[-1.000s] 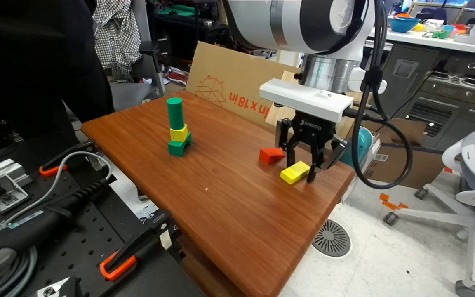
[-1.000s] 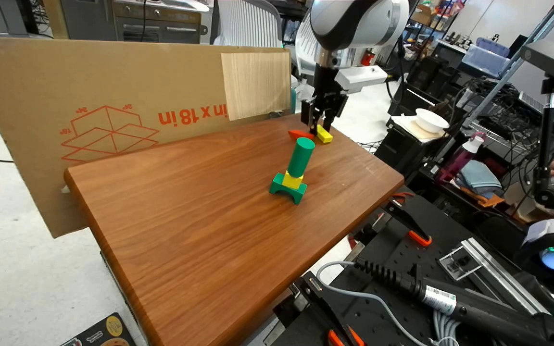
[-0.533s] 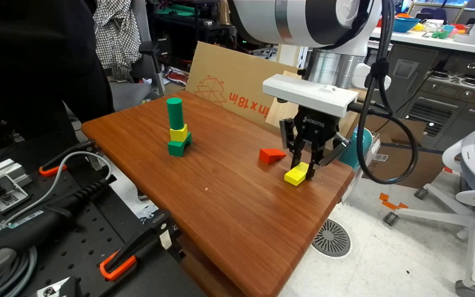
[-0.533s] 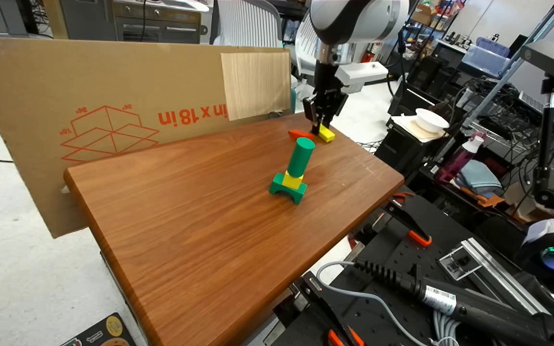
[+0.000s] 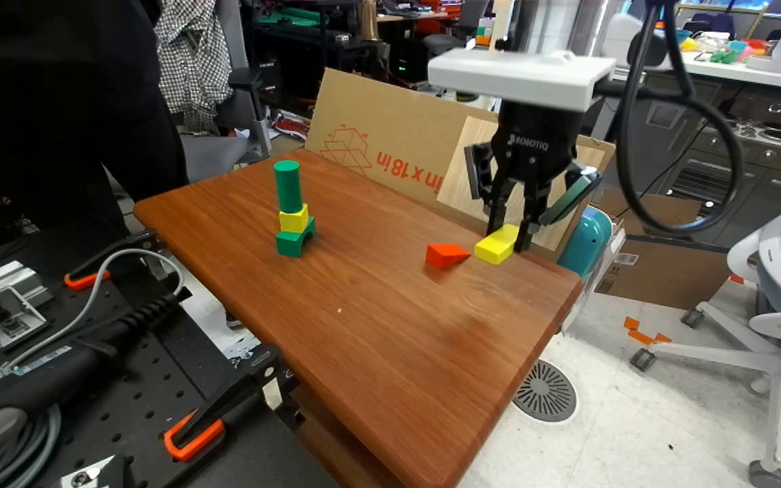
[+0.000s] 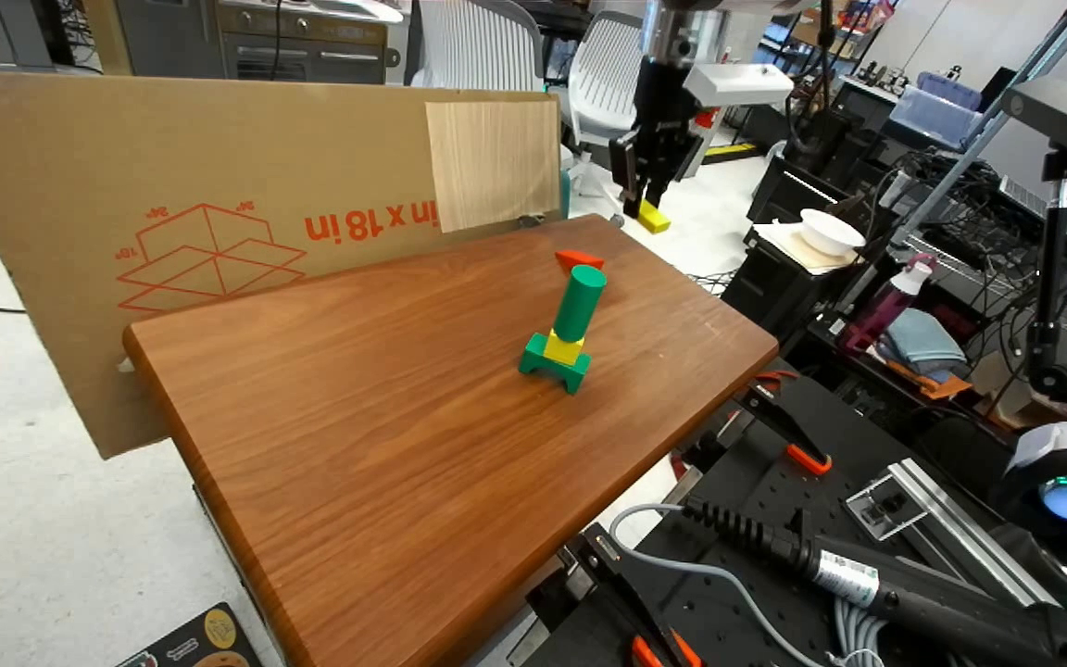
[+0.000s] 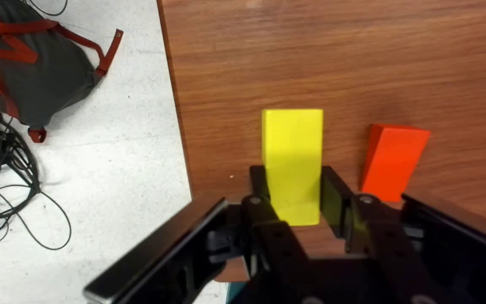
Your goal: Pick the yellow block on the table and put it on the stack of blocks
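Note:
My gripper [image 5: 508,238] is shut on the yellow block [image 5: 497,245] and holds it above the table [image 5: 363,325]. In the wrist view the flat yellow block [image 7: 293,143] sits between both fingers, its long end sticking out ahead. In an exterior view the gripper [image 6: 637,211] and yellow block [image 6: 653,218] are raised near the table's far corner. The stack of blocks [image 5: 289,186] stands apart from the gripper: a green arch, a yellow block on it, and a green cylinder upright on top. The stack [image 6: 580,304] also shows in an exterior view, but not in the wrist view.
A red-orange wedge [image 5: 446,255] lies on the table near the gripper; it also shows in the wrist view [image 7: 395,162]. A cardboard sheet [image 6: 265,167] stands along one table edge. Orange-handled clamps [image 5: 194,434] hold the opposite edge beside a black bench.
The fingers have closed on the yellow block. The gripper has then risen, lifting the block off the table. The stack and the red-orange wedge have not moved.

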Robot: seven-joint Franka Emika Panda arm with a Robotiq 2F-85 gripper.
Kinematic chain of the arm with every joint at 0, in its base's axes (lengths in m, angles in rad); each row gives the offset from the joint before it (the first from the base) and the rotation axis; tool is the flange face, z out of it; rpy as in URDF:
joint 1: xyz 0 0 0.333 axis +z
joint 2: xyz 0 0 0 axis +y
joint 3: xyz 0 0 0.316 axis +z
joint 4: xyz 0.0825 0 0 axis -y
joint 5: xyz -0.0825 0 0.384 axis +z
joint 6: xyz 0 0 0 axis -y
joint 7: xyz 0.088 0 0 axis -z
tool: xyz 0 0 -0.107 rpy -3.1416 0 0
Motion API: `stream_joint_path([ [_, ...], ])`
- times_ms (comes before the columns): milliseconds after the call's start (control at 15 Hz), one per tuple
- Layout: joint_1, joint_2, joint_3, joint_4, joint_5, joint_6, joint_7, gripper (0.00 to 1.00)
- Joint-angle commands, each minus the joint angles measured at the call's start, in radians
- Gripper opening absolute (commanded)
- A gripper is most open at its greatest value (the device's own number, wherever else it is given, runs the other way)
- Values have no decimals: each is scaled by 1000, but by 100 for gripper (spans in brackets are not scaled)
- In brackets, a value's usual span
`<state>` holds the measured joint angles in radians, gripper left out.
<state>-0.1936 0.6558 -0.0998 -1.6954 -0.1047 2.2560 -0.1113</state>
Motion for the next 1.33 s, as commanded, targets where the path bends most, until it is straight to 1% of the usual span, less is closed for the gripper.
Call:
stream_joint_path([
  [0,23,-196,-6,-158,2,-9,14,9],
  [133,37,-276,-4,-209,1,-7,26,9],
  [467,120,-404,10,-283,-35,-19,121,9],
  [733,192,-441,47,-297,-35,-42,183,9],
  [867,214,-463,69,-315,-21,-55,192,9],
  [1067,227,-477,97,-346,13,-46,184,9],
  [1267,225,-491,119,-394,42,-39,158,9],
])
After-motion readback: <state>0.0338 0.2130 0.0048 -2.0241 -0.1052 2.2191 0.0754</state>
